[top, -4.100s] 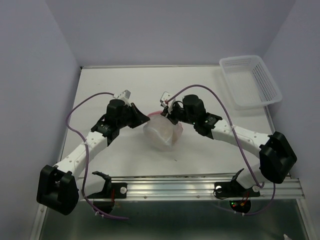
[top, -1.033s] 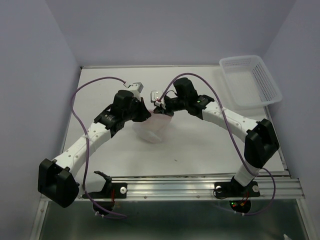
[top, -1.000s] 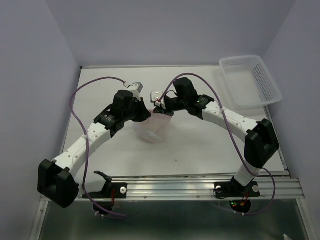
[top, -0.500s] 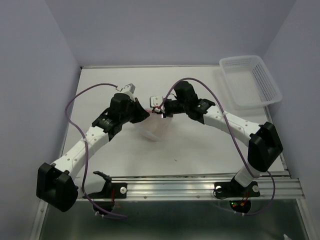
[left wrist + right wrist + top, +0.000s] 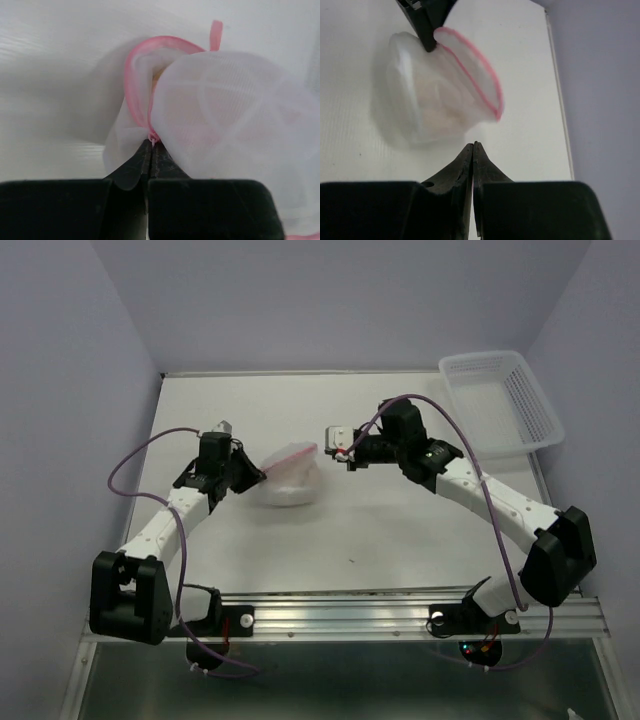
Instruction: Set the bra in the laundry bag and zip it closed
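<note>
The left gripper (image 5: 151, 150) has its fingers pressed together on the pink zipper band (image 5: 131, 95) of the laundry bag (image 5: 230, 125), pinching it at the bag's left edge where band meets mesh. The right gripper (image 5: 473, 147) is pressed shut too but holds nothing. It hangs off the bag's right side, apart from it, tips aimed at the bag.

The bag hangs from the left gripper above the table (image 5: 400, 530), between the two grippers, a rounded, filled-out pouch. A peach tint shows through the mesh, with a sliver of peach in the gap beside the band. The bra (image 5: 158, 75) therefore seems to be inside the bag, though the mesh blurs it too much to be sure all of it is in.

The first half of the task looks done. The zipping looks unfinished: from the left wrist the band loops open above the pinch, and from the right wrist a pink-edged flap stands up off the bag's body. What is left, by my reading, is to find the slider, which I cannot pick out, and run it round the rim.
</note>
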Motion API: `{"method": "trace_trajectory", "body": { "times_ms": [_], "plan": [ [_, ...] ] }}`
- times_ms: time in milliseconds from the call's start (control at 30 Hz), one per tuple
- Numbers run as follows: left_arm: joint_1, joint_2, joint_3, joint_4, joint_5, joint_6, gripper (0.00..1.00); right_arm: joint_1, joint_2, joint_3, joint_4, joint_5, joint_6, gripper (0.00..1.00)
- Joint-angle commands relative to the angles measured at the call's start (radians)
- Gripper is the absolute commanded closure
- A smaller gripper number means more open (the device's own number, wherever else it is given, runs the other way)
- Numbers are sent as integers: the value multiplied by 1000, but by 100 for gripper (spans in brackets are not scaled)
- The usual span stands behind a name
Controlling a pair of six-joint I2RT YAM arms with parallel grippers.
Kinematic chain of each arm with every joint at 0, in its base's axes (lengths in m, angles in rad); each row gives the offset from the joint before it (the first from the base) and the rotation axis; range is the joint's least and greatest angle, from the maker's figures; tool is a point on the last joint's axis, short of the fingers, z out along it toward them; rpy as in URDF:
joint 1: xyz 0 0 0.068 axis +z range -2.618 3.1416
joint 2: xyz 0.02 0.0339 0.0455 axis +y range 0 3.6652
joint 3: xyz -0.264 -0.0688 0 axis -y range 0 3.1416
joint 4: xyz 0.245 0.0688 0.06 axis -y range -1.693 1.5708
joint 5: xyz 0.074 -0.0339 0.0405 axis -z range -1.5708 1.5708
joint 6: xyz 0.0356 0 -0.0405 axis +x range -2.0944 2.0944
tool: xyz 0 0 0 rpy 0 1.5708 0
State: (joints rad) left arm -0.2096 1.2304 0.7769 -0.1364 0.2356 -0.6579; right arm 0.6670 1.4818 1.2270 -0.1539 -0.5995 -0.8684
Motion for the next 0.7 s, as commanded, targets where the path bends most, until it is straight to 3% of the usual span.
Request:
{"method": "trace_trajectory", "body": {
  "times_ms": [0,367,500,533,600,633,667],
  "plan": [
    [87,37,-30,-118,-266,32,100,-66,-129,-6,16,-2,-4,99],
    [72,-104,-31,-12,-76,107,100,-75,-114,-11,34,23,72,97],
    [61,-149,-4,-11,-52,124,100,-75,-106,-47,170,65,254,79],
    [52,-157,2,-5,-36,141,100,-75,-100,-56,247,91,303,62],
    [42,-176,33,1,13,153,54,-75,-97,-86,328,217,478,28],
    [21,-193,44,1,13,161,3,-75,-100,-96,396,333,578,1],
    [10,-203,65,1,4,164,1,-75,-104,-128,443,416,647,0]
  ]
}}
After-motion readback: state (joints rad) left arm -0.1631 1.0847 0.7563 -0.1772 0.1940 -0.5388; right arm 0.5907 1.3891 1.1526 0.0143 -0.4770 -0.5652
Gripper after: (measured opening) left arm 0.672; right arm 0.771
